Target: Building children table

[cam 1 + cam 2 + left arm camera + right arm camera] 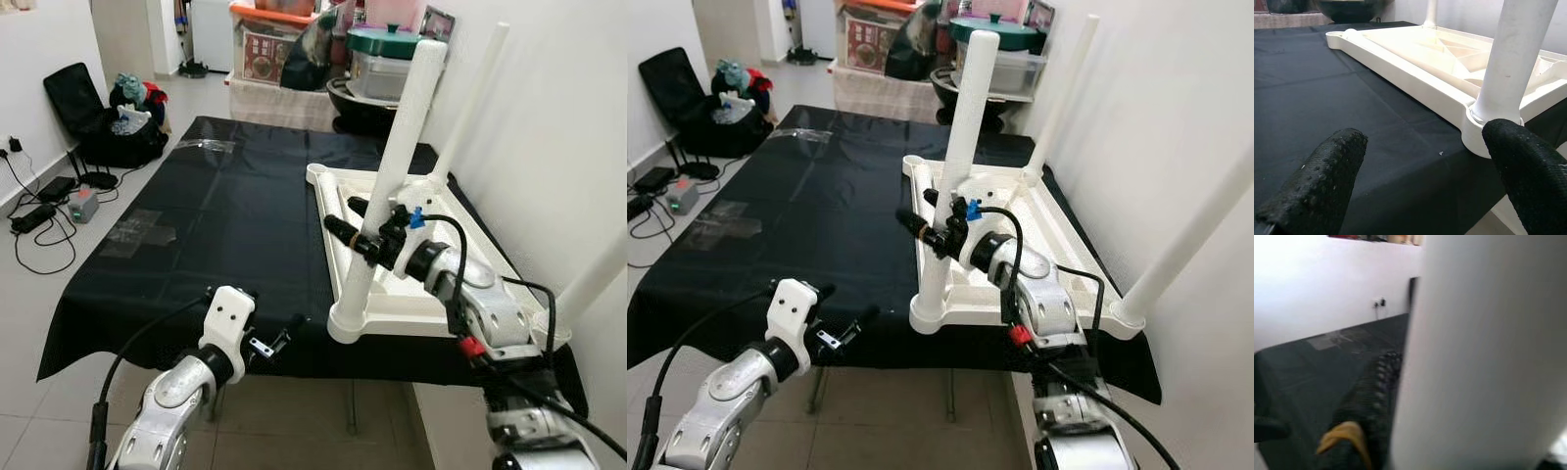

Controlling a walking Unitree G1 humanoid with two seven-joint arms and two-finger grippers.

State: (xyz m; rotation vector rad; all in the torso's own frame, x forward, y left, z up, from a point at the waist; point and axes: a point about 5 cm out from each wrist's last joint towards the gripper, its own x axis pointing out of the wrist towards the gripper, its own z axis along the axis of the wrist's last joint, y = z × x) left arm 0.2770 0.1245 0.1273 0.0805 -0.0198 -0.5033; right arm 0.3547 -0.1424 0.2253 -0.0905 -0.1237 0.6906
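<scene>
The upturned white tabletop (411,304) lies on the black-covered table (216,225) by the wall, its near-corner leg (392,176) standing in its socket. The right tool (361,233) is pinched around that leg; the left tool (1425,181) hangs spread near the table's front edge. A sideways tug could likely unseat the leg or slide the tabletop off the edge.

Black cloth (225,225) covered the work surface, with clear tape patches (137,233) stuck on it. Left on the floor: black bag (93,117) stuffed with clothes, cables and a power strip (34,217) by the wall. Behind: stacked storage boxes (269,49), a green-lidded container (384,61), a dark bowl (358,108).
</scene>
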